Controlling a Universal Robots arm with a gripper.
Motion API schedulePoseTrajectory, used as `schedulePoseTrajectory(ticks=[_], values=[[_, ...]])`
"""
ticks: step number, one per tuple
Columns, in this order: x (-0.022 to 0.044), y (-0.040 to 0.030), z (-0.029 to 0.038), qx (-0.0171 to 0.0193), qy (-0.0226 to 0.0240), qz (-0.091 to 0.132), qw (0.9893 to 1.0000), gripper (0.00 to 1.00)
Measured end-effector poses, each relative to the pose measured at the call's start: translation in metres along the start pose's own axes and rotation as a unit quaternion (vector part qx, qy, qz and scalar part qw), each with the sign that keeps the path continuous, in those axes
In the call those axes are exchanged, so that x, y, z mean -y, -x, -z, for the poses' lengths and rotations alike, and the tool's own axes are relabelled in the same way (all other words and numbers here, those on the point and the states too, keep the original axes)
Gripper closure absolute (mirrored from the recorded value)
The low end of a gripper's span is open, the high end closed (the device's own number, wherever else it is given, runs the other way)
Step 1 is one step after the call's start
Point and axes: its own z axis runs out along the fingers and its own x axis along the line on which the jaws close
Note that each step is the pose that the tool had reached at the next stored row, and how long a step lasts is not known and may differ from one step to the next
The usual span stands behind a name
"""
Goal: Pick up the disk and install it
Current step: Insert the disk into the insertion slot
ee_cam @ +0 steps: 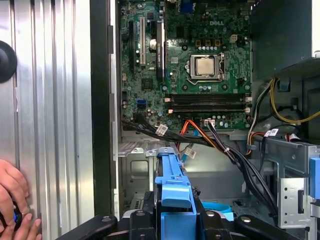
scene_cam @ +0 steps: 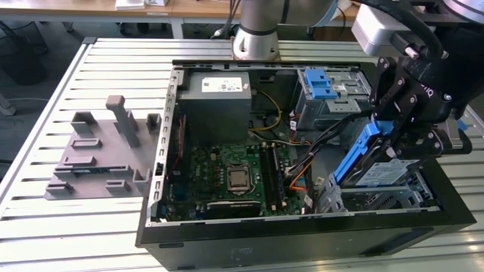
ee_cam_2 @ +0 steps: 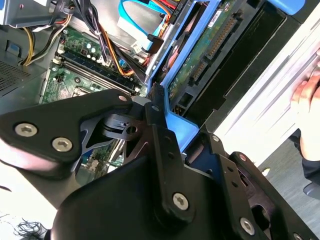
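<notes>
Landmark: open black computer case (scene_cam: 302, 238), lying on the slatted metal table (scene_cam: 113, 56).
Task's thing: the flat silver hard-drive disk (scene_cam: 378, 173), with a white-and-blue label and a blue plastic bracket (ee_cam: 172, 192), hangs tilted on edge. It is just above the grey metal bay (scene_cam: 389, 199), at the side of the case away from the holder block.
Grip: your black gripper (scene_cam: 397, 148) has its fingers (ee_cam_2: 162, 145) clamped on the disk's bracket, one on each side.
Step in hand: judging by this, pick-up is done and you are in the install stage. The disk is over the bay, not yet seated.
What the seating calls for: probably squaring the tilted bracket to the bay's rails and keeping it off the orange and black cables (ee_cam: 220, 145) beside it.
Watch: a person's hand (ee_cam: 12, 197) rests on the table just outside the case wall.
Count: one disk, one gripper, one case, one green motherboard (scene_cam: 234, 175) on the case floor. There is one blue-latched grey drive cage (scene_cam: 332, 93) inside the case and one grey plastic holder block (scene_cam: 98, 153) outside it.
</notes>
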Motion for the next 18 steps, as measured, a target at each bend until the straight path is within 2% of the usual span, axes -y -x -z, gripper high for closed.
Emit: schedulePoseTrajectory(ticks=[18], values=[[-0.0001, -0.0013, -0.0181, 0.0001, 0.0, 0.0, 1.0, 0.64]])
